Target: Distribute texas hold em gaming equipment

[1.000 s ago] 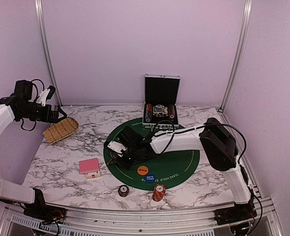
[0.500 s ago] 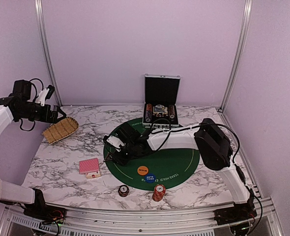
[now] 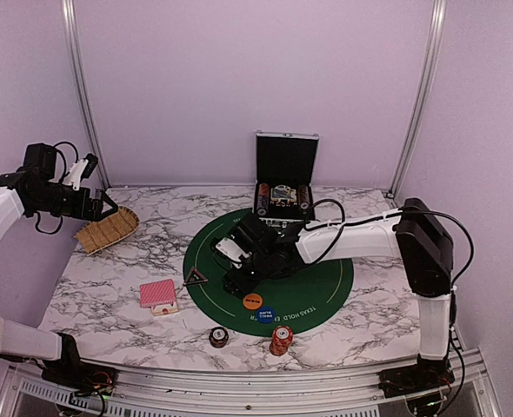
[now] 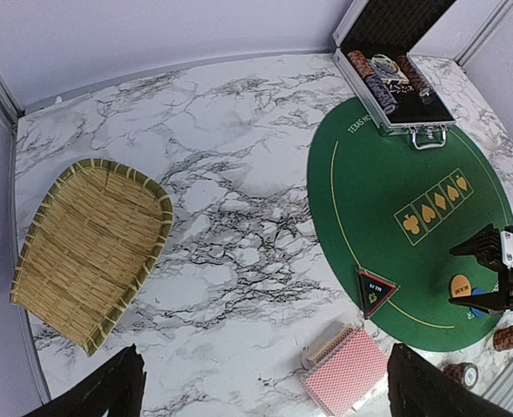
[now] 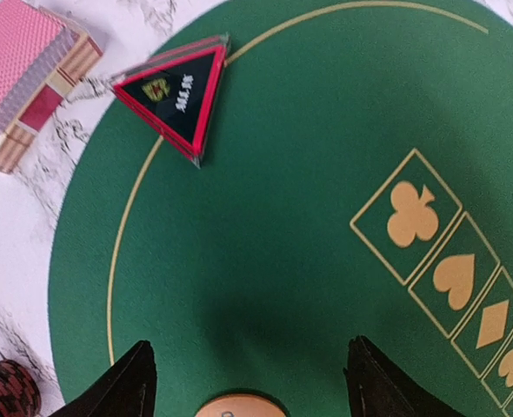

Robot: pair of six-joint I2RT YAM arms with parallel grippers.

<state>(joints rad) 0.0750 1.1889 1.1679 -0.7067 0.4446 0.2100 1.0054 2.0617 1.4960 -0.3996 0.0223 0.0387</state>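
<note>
I see my right gripper spread, empty, near the orange marker disc; my left gripper gapes empty too

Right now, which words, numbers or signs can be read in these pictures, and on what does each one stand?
"TEXAS HOLD", then unclear letters: green felt mat, near edge.
"BLIND": blue marker disc; its upper word is blurred.
Club and diamond signs, among other suits, in boxes: the mat.
Lettering too blurred to read: orange marker disc, triangular token.

A woven basket lies on the marble table, left of the green mat.
</note>
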